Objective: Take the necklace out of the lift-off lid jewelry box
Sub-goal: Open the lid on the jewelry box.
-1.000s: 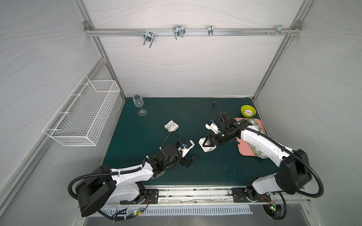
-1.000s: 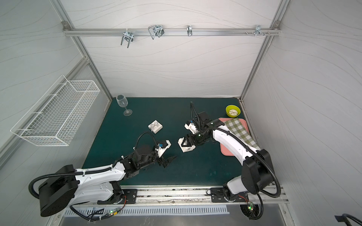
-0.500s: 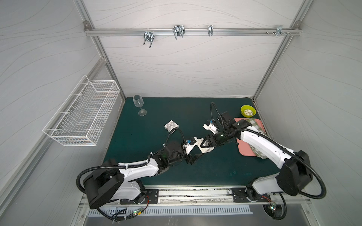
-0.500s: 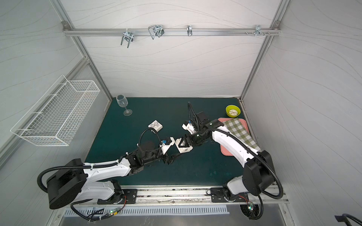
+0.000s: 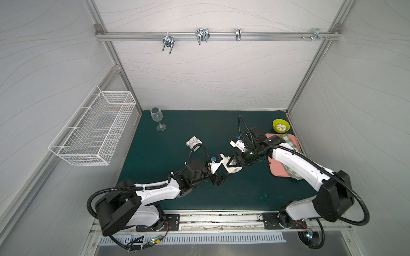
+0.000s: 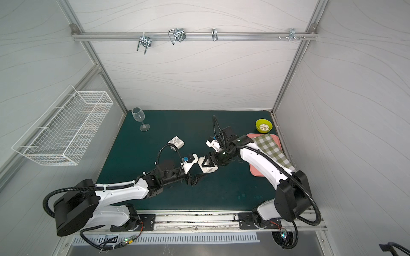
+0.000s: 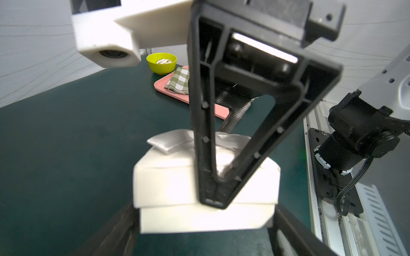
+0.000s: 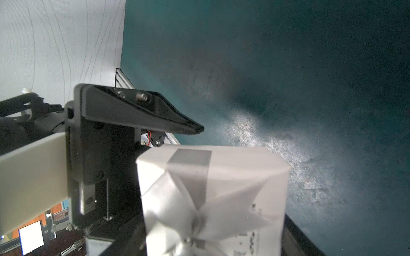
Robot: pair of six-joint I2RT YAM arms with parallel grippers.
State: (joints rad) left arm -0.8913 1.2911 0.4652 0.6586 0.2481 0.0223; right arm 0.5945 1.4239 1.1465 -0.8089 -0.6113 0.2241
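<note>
Right pincer (image 5: pixel 232 164) covering jewelry box (image 5: pixel 235 170) top, left pincer (image 5: pixel 225 168) flanking its base; mat (image 5: pixel 199 124) open toward wine glass (image 5: pixel 156 114)

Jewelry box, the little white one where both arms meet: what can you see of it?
The jewelry box is small, white and squarish, apparently card, its lift-off lid seated on a slightly narrower base. A silvery satin ribbon crosses the lid into a bow. It is held upright above the green mat, mid-table. The right gripper clamps it across the lid; the left gripper straddles the base, contact unclear. No necklace shows.
</note>
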